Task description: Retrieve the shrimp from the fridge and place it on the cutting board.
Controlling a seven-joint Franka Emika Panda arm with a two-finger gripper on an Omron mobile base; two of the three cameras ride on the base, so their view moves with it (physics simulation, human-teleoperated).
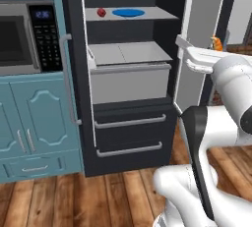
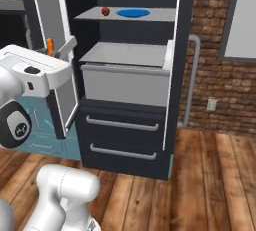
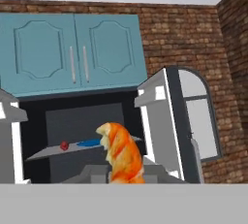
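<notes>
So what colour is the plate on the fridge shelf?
Blue; the plate shows best in the left base view.

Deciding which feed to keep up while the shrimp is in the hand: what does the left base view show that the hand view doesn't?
Left base view alone: the microwave in the teal cabinet, the fridge's pale drawer and the wooden floor. Hand view alone: the upper teal cabinets above the fridge. Both: the open fridge, the red fruit and blue plate on its shelf, and the shrimp, held in the hand, clear of the shelves.
</notes>
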